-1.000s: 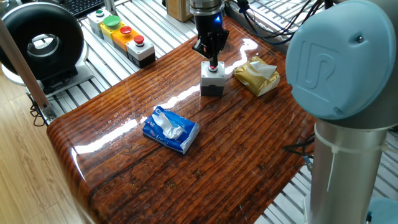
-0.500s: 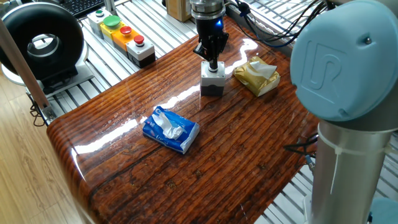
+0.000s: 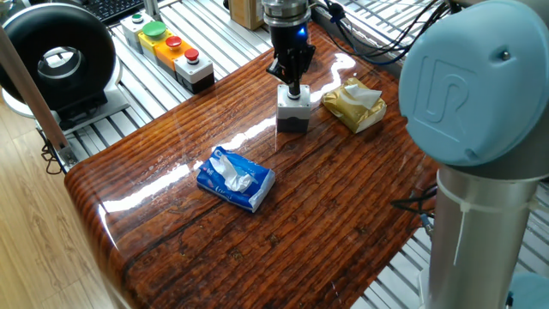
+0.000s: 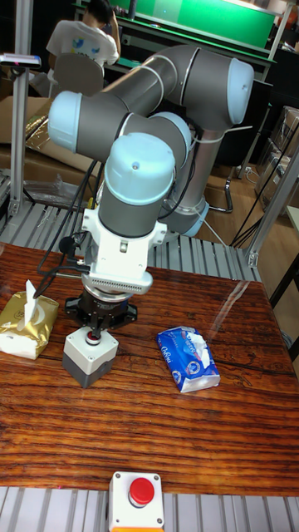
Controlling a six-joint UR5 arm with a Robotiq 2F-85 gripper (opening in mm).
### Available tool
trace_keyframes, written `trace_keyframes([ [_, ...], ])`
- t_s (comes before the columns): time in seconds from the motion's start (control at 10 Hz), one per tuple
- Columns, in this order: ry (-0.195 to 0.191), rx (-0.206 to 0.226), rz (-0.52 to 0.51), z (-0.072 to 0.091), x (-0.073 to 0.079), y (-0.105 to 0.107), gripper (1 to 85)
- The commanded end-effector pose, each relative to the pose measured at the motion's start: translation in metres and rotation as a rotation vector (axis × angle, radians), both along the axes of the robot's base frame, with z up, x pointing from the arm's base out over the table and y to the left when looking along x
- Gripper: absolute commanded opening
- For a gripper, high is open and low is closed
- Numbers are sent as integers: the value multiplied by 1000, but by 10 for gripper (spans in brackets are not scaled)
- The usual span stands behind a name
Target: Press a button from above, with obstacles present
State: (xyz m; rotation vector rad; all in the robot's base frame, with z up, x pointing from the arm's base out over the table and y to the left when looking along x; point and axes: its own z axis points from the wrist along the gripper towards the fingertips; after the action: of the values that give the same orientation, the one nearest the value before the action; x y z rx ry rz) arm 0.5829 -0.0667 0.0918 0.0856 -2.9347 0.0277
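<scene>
The black two-finger gripper (image 3: 294,87) sits on the grey box's red button (image 4: 94,335) (jaws' gap unreadable); drifting sideways could nudge the crumpled gold foil packet (image 3: 354,104) just beside it on the wooden counter (image 3: 343,189).

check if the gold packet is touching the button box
Apart. The fixed view shows a strip of bare table between the gold packet and the button box.

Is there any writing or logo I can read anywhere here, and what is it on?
"UR": embossed logo on the round blue cap of the robot arm's joint.
Blue-and-white tissue pack: white print on the wrapper, reading roughly "Corou".
Gold-tan foil packet: no legible text.
Grey button box: no readable label.
</scene>
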Motion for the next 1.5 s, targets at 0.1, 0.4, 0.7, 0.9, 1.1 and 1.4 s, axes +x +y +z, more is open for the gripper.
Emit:
trace_keyframes([
  [0.1,34,-18,-29,16,-9,4,13],
  [0.4,41,-20,-25,30,-9,-1,13],
  [0.7,-11,-22,-47,44,-9,-5,13],
  [0.9,-116,15,-53,52,11,-8,13],
  [1.1,-173,-2,-42,53,26,-15,13],
  [1.4,-173,-19,-113,45,31,-13,13],
])
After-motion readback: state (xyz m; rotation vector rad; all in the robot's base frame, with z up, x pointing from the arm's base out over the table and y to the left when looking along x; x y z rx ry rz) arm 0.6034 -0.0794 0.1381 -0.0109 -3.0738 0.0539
